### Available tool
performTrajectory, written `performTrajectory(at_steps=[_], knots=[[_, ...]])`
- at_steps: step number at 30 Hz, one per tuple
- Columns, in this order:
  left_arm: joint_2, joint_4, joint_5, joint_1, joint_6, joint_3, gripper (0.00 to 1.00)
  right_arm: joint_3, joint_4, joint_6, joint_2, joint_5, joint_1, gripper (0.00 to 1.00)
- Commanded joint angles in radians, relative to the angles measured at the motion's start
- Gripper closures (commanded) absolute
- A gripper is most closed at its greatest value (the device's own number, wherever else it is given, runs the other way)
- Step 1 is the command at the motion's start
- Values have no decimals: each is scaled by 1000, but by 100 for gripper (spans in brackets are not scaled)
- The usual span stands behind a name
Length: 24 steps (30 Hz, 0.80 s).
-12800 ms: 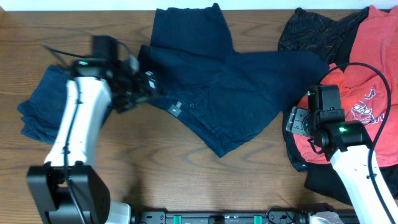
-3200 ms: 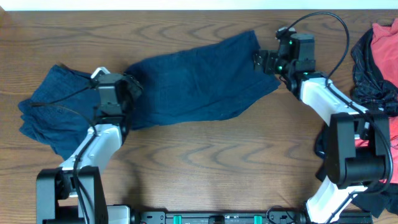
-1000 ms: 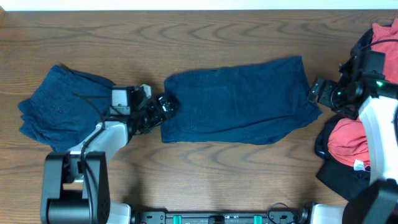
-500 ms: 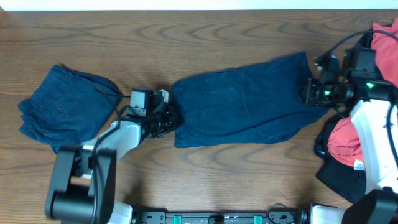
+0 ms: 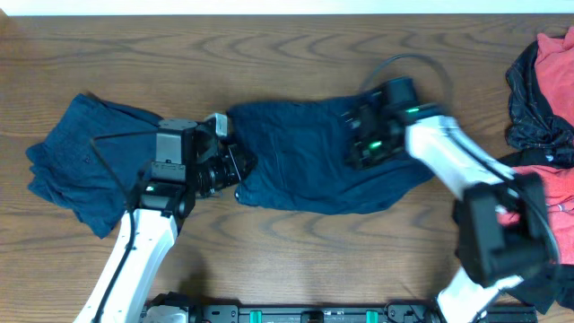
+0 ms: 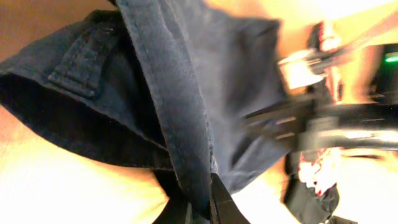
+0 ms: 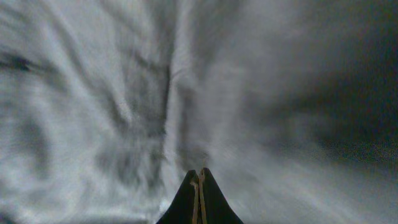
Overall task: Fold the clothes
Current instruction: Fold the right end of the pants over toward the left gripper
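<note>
Wooden table (image 5: 296, 260): navy garment (image 5: 296, 166) shorter now, right gripper (image 5: 357, 149) inward.

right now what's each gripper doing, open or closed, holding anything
left gripper: closed, fingers pinching the hem of the navy garment.
right gripper: closed, apparently empty, moving over the same garment.

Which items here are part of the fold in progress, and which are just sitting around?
In the job: navy garment, left gripper, right gripper.
Lying about: navy bundle, coral-red shirt, black garment; clothes too, untouched now.
</note>
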Motion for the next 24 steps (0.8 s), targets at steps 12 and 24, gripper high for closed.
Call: performTrajectory(at_steps=[12, 24], knots=[[-35, -12, -46, 5, -29, 179, 94, 14, 412, 232, 191, -41, 385, 97], [-23, -94, -117, 5, 1, 179, 94, 53, -41, 147, -100, 311, 60, 99]])
